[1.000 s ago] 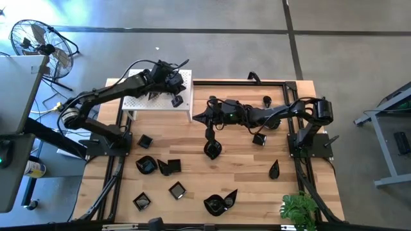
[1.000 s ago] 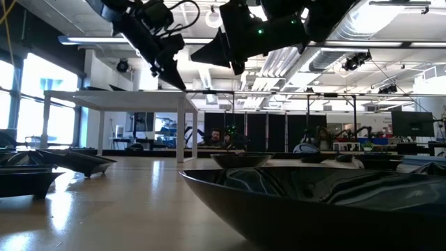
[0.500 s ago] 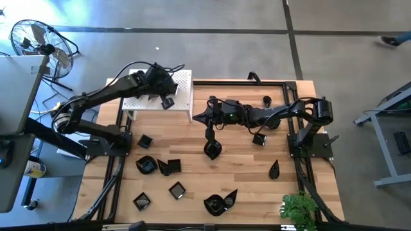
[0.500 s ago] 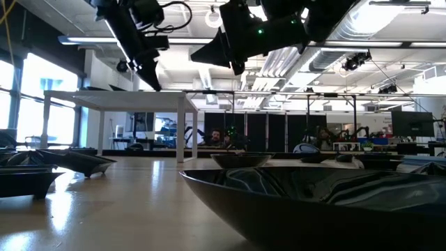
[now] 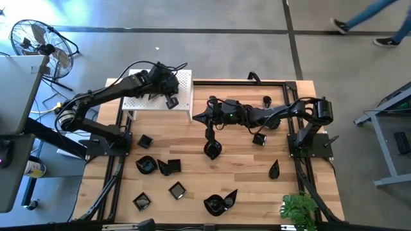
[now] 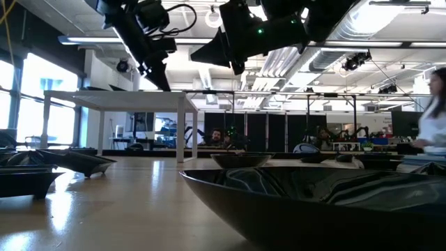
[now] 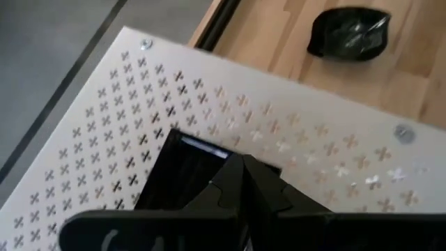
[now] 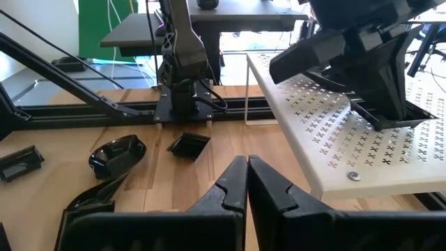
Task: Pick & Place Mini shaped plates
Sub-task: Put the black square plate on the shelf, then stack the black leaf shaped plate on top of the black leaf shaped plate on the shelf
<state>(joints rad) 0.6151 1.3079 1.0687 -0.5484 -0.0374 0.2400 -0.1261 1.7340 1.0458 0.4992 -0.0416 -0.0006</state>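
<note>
My left gripper (image 5: pixel 169 95) hangs over the white perforated stand (image 5: pixel 142 102) at the table's far left and is shut and empty, above a small black square plate (image 5: pixel 172 101). The right wrist view shows that plate (image 8: pixel 387 94) lying on the stand's top (image 8: pixel 334 143). My right gripper (image 5: pixel 196 117) is shut and empty. It floats level over the table's middle, pointing at the stand's right edge, above a teardrop plate (image 5: pixel 212 149). Several more black plates lie flat on the wood in front, such as a square one (image 5: pixel 176 190) and a leaf one (image 5: pixel 218 203). My left gripper has nothing between its two fingers (image 7: pixel 240 185), coming from above and pointing down. Its own fingers hide part of the plate (image 7: pixel 182 171); whether they are on it anywhere, I cannot tell. The plate rests below them, on the stand.
Black frame rails (image 5: pixel 244 82) run along the table's far and side edges. More plates lie right of the middle: a square one (image 5: pixel 259 138) and a teardrop one (image 5: pixel 274 170). A potted plant (image 5: pixel 298 208) stands at the near right corner. A person walks past beyond the far edge.
My left gripper, still empty, has swung over the stand toward the table's left and then part of the way back. It now stands slightly left of where it was. My right arm has kept still.
</note>
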